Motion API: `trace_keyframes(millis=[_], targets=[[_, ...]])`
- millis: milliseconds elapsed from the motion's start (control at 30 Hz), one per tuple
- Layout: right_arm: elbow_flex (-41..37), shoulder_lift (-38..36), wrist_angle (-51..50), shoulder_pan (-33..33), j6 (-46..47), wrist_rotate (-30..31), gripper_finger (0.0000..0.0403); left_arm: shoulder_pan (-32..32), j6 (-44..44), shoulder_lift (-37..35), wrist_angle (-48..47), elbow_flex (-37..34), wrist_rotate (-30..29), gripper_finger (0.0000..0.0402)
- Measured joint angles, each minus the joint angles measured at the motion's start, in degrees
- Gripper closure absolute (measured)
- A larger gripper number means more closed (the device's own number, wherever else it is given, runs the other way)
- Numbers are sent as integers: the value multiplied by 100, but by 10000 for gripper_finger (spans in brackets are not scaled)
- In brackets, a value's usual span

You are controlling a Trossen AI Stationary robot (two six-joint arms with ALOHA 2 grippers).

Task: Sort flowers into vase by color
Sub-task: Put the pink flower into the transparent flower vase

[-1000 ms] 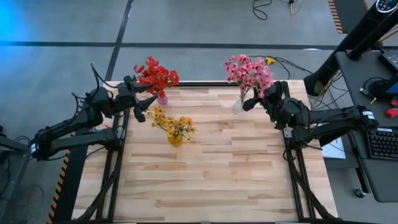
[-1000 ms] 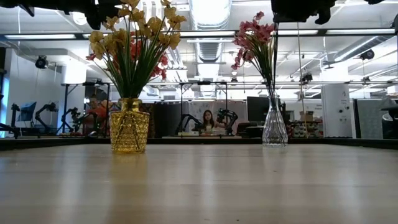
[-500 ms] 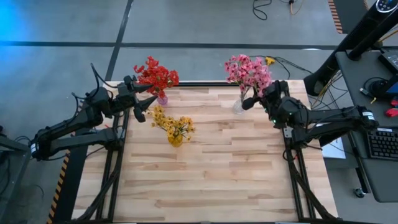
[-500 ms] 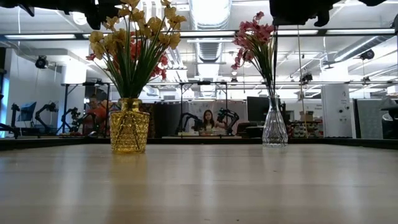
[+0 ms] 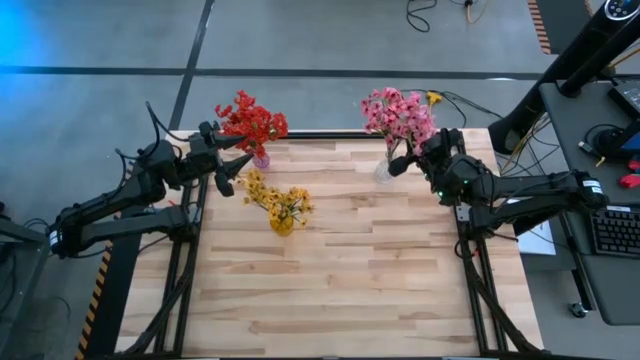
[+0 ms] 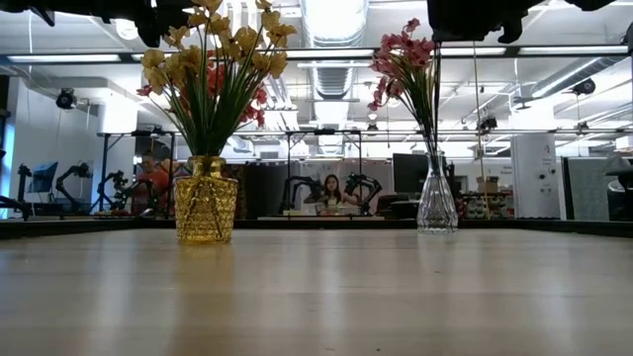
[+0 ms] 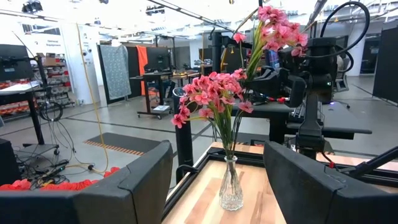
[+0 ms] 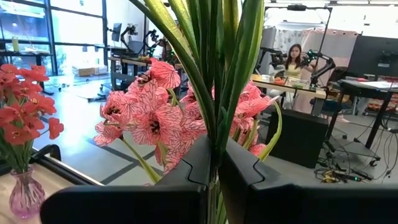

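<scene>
Three vases stand on the wooden table. A pink vase (image 5: 260, 158) holds red flowers (image 5: 250, 120), a yellow vase (image 5: 283, 224) holds yellow flowers (image 5: 270, 195), and a clear vase (image 5: 384, 172) holds pink flowers (image 5: 398, 112). My right gripper (image 5: 398, 162) is at the pink bunch just above the clear vase, shut on its green stems (image 8: 214, 124). My left gripper (image 5: 228, 166) hovers open at the far left, between the red and yellow bunches, touching nothing. My right gripper pinches the pink flowers' green stems (image 8: 215, 163) between its two fingers, below the blossoms and above the vase mouth. The fingers come in about level from the table's right side and lie across the stems. The stems stand upright in the clear vase (image 6: 436, 206).
The near half of the table (image 5: 340, 290) is bare wood. The three vases stand in the far half. Black frame rails run along the table's left and right sides. Beyond the table is a lab room with benches, other robot arms and a seated person (image 6: 332, 190).
My right gripper has crept slightly toward the table's left and far edge, still on the pink stems. The vases and my left arm have kept still.
</scene>
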Motion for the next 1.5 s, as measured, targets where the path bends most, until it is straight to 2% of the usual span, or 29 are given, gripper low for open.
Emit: trace_keyframes(millis=[1500], targets=[[-158,177,-306,0,423,136,390,0,0,0,-2,-1,0,168]])
